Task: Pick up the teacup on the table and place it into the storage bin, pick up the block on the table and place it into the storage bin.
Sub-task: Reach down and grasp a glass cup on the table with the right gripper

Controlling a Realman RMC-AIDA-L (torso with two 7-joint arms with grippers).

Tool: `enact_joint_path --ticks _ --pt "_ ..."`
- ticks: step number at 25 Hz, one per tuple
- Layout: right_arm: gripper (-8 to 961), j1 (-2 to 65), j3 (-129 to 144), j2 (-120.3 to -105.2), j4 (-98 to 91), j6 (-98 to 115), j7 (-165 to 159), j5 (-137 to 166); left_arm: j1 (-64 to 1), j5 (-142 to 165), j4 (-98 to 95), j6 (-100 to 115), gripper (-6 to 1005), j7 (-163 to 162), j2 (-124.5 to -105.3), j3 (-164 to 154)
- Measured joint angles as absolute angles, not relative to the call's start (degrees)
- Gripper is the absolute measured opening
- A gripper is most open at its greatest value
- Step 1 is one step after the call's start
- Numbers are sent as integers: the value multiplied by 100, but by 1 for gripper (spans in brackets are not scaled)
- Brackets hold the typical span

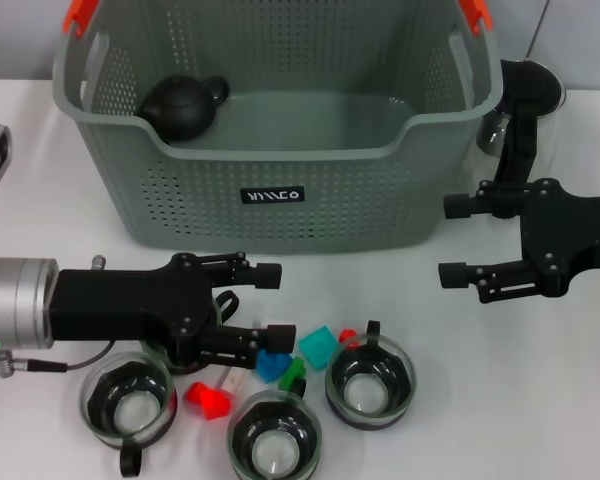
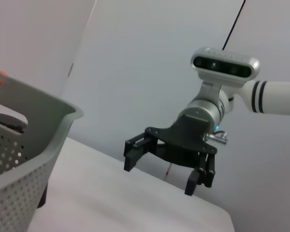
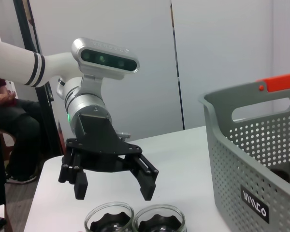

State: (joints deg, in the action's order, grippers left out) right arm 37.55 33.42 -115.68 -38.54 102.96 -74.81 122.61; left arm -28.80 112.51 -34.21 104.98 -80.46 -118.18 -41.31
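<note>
Since your left pincer (image 1: 268, 303) hangs wide open above the blocks (image 1: 276, 362), the nearest teacup (image 1: 130, 401) lies toward 7 o'clock; the right pincer (image 1: 458, 240), also open, is farther.

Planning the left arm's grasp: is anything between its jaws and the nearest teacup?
Small blocks on the table. The left gripper hangs open above the blocks, beside the left teacup.
</note>
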Motion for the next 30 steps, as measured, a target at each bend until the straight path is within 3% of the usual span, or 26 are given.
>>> enact_joint_path --ticks 14,23,30 --pt "891 4258 4565 -11344 -4114 10496 -8713 12275 -2952 11703 -3469 10750 874 -8063 -11781 -4125" --pt "890 4650 5663 -11466 -4780 10833 -9639 12435 -2919 11715 -3490 10767 874 -8068 -11768 -4087" --pt "888 5124 6097 -11706 -4961 10844 -10069 13221 -2903 11779 -3502 10736 874 -8068 -11760 -4090"
